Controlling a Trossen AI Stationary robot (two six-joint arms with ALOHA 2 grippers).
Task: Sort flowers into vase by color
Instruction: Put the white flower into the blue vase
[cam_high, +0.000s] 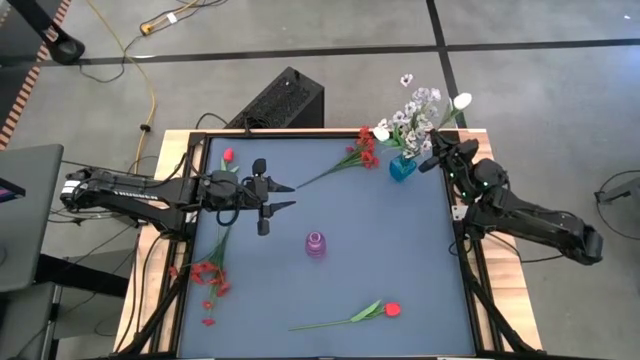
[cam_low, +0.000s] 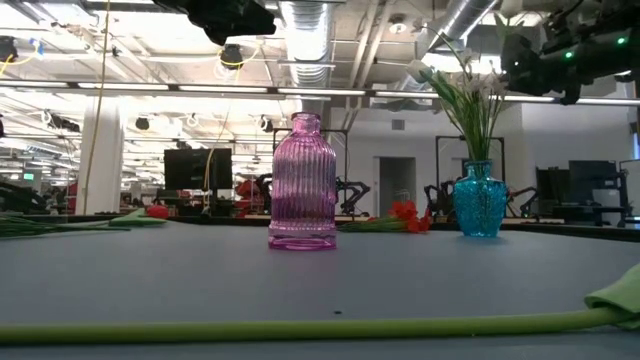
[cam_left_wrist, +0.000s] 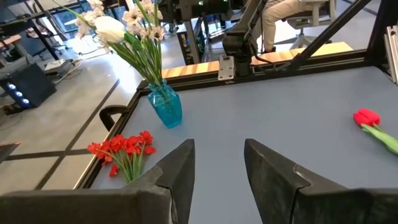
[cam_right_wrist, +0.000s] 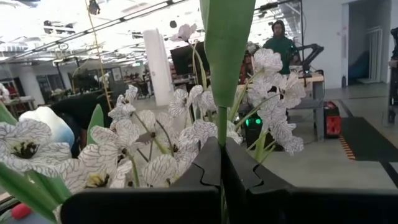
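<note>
A blue vase (cam_high: 402, 168) at the table's far right holds white buds and pale sprays (cam_high: 420, 108). My right gripper (cam_high: 436, 150) stands beside that bunch, shut on a green stem. A pink vase (cam_high: 315, 243) stands mid-table with nothing in it. My left gripper (cam_high: 284, 196) hovers open to its far left, touching nothing. On the table lie a red spray (cam_high: 360, 155), a second red spray (cam_high: 210, 275), a red tulip (cam_high: 228, 156) and another red tulip (cam_high: 391, 310). The left wrist view shows the blue vase (cam_left_wrist: 165, 107), the red spray (cam_left_wrist: 125, 149) and a tulip (cam_left_wrist: 367, 117). My right gripper pinches a green stem (cam_right_wrist: 222, 132) of the white bunch between its two fingers (cam_right_wrist: 208, 163), lying across it. Above the fingers the stem widens into a green leaf (cam_right_wrist: 225, 37) and stands about upright. Its lower end is hidden behind the gripper.
A raised frame runs round the table, with a wooden border (cam_high: 170, 150) outside it. A long green stem (cam_low: 300, 328) crosses the near foreground of the low view. Open mat lies between the two vases (cam_high: 370, 225). A person (cam_right_wrist: 281, 43) stands in the room behind.
</note>
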